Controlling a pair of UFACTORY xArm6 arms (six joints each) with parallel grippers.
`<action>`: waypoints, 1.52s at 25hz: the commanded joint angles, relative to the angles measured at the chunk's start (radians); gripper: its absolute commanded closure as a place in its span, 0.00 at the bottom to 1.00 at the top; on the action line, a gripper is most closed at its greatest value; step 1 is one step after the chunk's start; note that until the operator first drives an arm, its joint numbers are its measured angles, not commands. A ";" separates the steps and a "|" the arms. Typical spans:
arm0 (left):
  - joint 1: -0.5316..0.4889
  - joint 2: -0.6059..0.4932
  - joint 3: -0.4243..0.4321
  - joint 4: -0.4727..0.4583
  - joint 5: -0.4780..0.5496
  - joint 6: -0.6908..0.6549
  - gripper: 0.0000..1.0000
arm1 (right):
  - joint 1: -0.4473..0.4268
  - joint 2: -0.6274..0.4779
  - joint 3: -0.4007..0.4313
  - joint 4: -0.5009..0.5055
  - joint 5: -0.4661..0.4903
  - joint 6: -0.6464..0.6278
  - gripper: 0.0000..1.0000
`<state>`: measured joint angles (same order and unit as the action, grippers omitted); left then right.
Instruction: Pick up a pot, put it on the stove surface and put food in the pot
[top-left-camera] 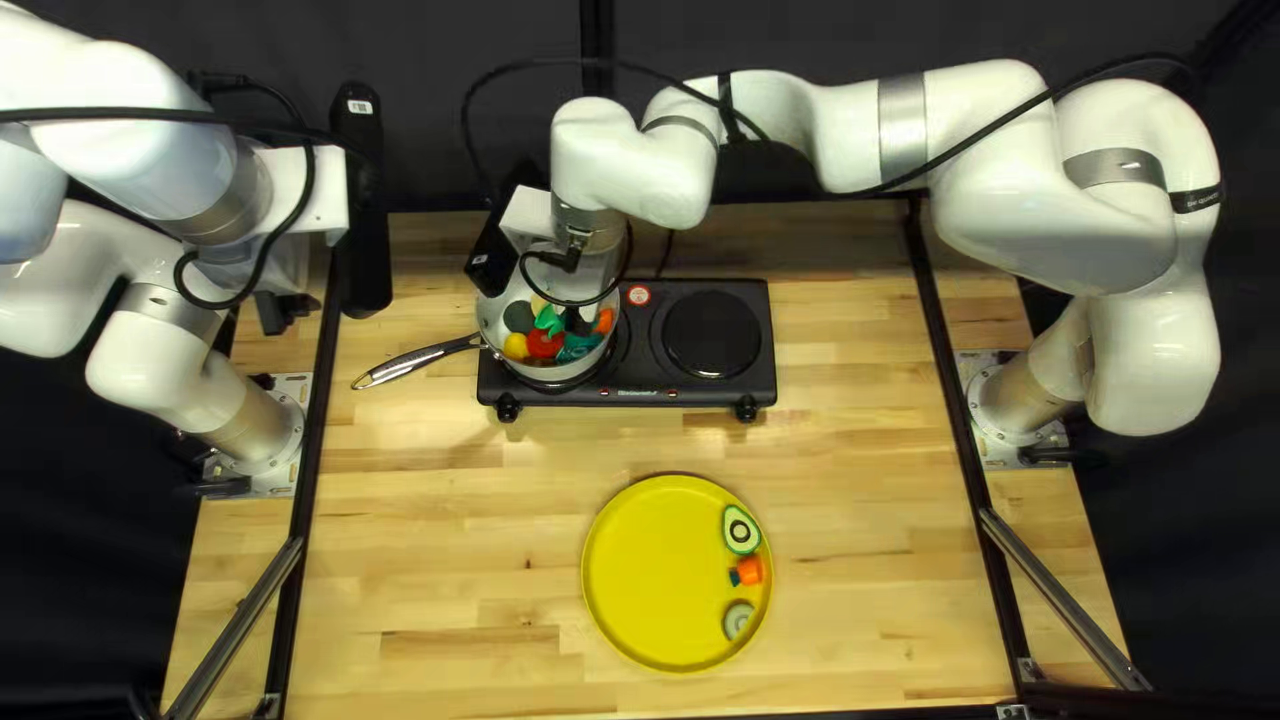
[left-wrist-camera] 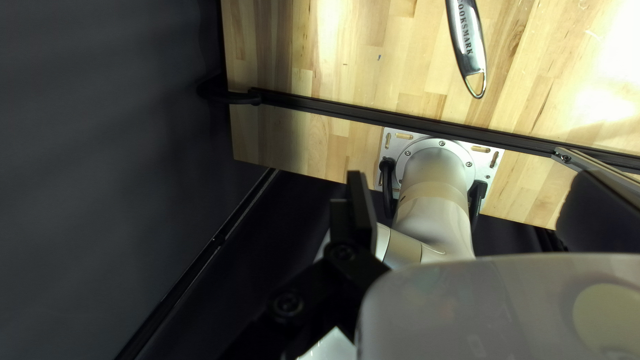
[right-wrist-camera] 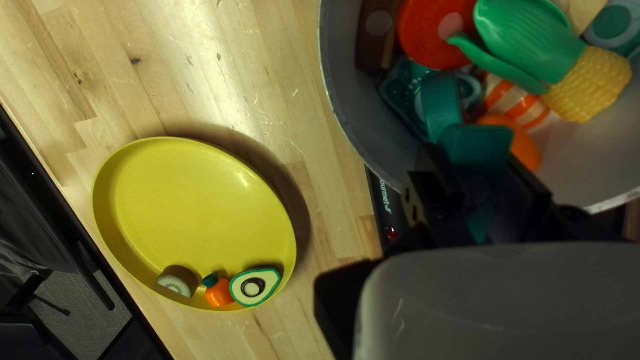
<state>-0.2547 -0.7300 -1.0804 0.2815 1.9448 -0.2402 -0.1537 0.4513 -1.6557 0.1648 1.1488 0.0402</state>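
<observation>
A steel pot (top-left-camera: 487,322) with a long handle (top-left-camera: 415,362) stands on the left burner of the black stove (top-left-camera: 700,382). It holds several toy foods, among them corn (right-wrist-camera: 585,85) and a red slice (right-wrist-camera: 425,30). My right gripper (right-wrist-camera: 475,175) reaches down into the pot (right-wrist-camera: 350,125), its fingers shut on a teal toy piece (right-wrist-camera: 477,145). My left arm is pulled back at the table's left edge. Only one finger (left-wrist-camera: 359,210) of its gripper shows, above the arm's own base, with nothing in it. The pot handle (left-wrist-camera: 467,45) lies well ahead of it.
A yellow plate (top-left-camera: 650,570) near the front edge carries an avocado half (top-left-camera: 741,530), a small orange piece (top-left-camera: 748,572) and a kiwi slice (top-left-camera: 739,620). The stove's right burner (top-left-camera: 712,333) is bare. Black rails run along both table sides.
</observation>
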 commanded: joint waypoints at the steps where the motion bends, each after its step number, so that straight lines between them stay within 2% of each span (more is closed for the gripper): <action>1: 0.000 0.000 0.000 0.000 0.000 0.000 0.00 | 0.000 0.000 0.000 0.000 0.000 0.000 0.00; 13: 0.000 0.000 0.000 0.000 0.000 0.000 0.00 | 0.000 0.000 0.000 0.000 0.000 0.000 0.00; 14: 0.000 0.000 0.000 0.000 0.000 0.000 0.00 | 0.010 -0.024 0.037 -0.008 -0.012 0.012 0.00; 16: 0.000 0.000 0.000 0.000 0.000 0.000 0.00 | 0.065 -0.080 0.134 -0.028 -0.040 0.100 0.00; 18: 0.000 0.000 0.000 0.000 0.000 0.000 0.00 | 0.117 -0.101 0.179 -0.044 -0.048 0.178 0.00; 22: 0.000 0.000 0.000 0.000 0.000 0.000 0.00 | 0.216 -0.129 0.249 -0.074 -0.056 0.324 0.00; 25: 0.000 0.000 0.000 0.000 0.000 0.000 0.00 | 0.282 -0.105 0.262 -0.093 -0.068 0.410 0.00; 28: 0.000 0.000 0.000 0.000 0.000 0.000 0.00 | 0.361 -0.086 0.345 -0.106 -0.147 0.494 0.00; 31: 0.000 0.000 0.000 0.000 0.000 0.000 0.00 | 0.423 -0.026 0.397 -0.125 -0.218 0.519 0.00; 38: 0.000 0.000 0.000 0.000 0.000 0.000 0.00 | 0.423 -0.026 0.397 -0.125 -0.218 0.519 0.00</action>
<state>-0.2547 -0.7300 -1.0804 0.2815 1.9448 -0.2402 0.2689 0.4251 -1.2591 0.0398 0.9316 0.5588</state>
